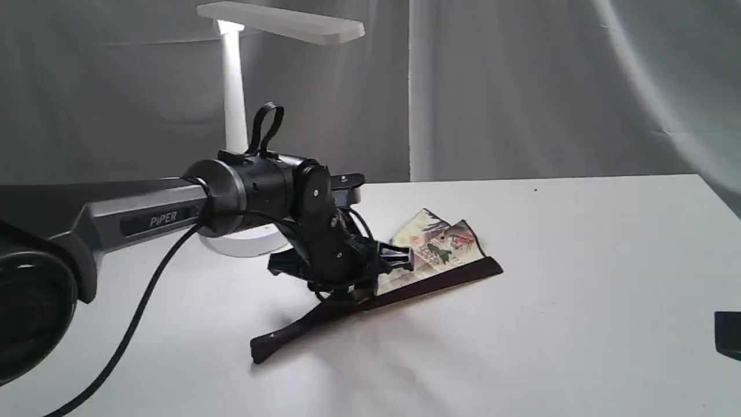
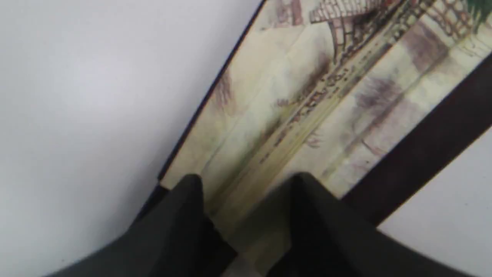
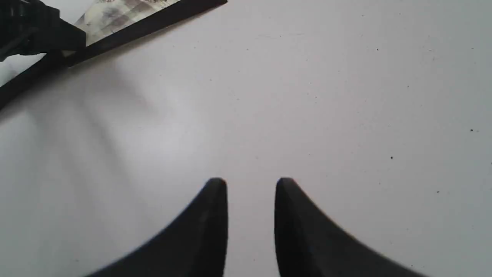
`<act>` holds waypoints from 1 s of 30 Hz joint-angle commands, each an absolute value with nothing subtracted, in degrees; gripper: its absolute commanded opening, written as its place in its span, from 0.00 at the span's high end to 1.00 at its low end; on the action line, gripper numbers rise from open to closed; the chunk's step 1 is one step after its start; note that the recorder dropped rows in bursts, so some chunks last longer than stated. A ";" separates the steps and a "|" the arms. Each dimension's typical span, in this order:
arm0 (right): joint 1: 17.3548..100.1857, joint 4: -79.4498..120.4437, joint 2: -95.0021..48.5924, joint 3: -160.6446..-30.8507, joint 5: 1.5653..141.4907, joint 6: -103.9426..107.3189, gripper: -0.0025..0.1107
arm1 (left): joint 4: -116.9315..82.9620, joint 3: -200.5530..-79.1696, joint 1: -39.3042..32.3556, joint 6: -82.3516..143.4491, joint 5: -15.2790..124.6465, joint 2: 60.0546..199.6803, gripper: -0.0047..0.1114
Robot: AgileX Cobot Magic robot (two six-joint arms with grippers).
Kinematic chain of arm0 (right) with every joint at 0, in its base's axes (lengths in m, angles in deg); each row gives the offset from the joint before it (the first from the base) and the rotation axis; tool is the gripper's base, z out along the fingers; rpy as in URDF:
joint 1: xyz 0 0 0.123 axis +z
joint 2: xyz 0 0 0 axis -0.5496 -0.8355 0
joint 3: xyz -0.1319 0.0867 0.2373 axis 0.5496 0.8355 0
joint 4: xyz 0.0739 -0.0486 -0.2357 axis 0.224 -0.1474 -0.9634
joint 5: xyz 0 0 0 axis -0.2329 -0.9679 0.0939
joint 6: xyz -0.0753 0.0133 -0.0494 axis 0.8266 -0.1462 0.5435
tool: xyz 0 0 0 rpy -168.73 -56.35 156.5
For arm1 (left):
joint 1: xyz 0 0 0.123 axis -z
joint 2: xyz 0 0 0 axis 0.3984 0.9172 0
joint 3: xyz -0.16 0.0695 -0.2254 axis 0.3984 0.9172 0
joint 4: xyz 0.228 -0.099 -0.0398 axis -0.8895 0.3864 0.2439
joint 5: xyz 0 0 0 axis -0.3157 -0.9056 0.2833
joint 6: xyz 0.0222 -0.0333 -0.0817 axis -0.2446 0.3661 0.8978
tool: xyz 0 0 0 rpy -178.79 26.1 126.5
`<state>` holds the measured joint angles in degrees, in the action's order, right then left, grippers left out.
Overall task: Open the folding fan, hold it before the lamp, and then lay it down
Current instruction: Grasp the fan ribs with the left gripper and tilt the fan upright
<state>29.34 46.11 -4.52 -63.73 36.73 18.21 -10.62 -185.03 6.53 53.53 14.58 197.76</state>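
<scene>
**Risk: creasing or dragging the half-spread fan**

The folding fan (image 1: 446, 248) lies on the white table (image 1: 579, 260) in front of the lamp (image 1: 234, 104), only part-way spread. Its dark outer rib points toward the near left, and a few painted pleats lean up behind it.

The left gripper (image 1: 405, 258) sits low over the middle of the fan. In the left wrist view its fingers (image 2: 191, 187) stand a little apart, with a bunch of pleats running into the gap. I cannot tell whether they pinch the paper or merely straddle it. The right gripper (image 3: 250, 182) hangs over bare table well away from the fan, its fingers narrowly parted and holding nothing.

- **Crumpling or tearing.** If the left fingers close on paper and not wood, a pull could crumple or tear the pleats.
- **Sliding shut.** With nothing pinning the outer rib, the whole fan may slide across the smooth table and not spread.
- **Hitting the lamp.** A lift from mid-span could tip the fan, or swing it into the lamp's stem.
</scene>
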 commanded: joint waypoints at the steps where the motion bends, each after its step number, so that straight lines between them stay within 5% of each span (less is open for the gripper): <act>1: 29.38 46.46 -4.51 -63.35 37.55 18.71 0.77 | -12.60 -184.84 6.81 44.64 12.07 197.16 0.63; 8: 29.38 46.46 -4.51 -63.35 37.55 18.71 0.77 | -20.54 -184.84 6.70 41.06 3.32 194.12 0.38; 16: 29.38 46.46 -4.51 -63.35 37.55 18.71 0.77 | -21.96 -184.84 6.70 32.45 -10.11 193.88 0.39; 30: 29.38 46.46 -4.51 -63.35 37.56 18.82 0.77 | -20.86 -184.84 6.70 32.56 -8.33 187.99 0.39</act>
<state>29.34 46.11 -4.52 -63.73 36.95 18.21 -21.52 -184.84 6.53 32.83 -7.72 188.84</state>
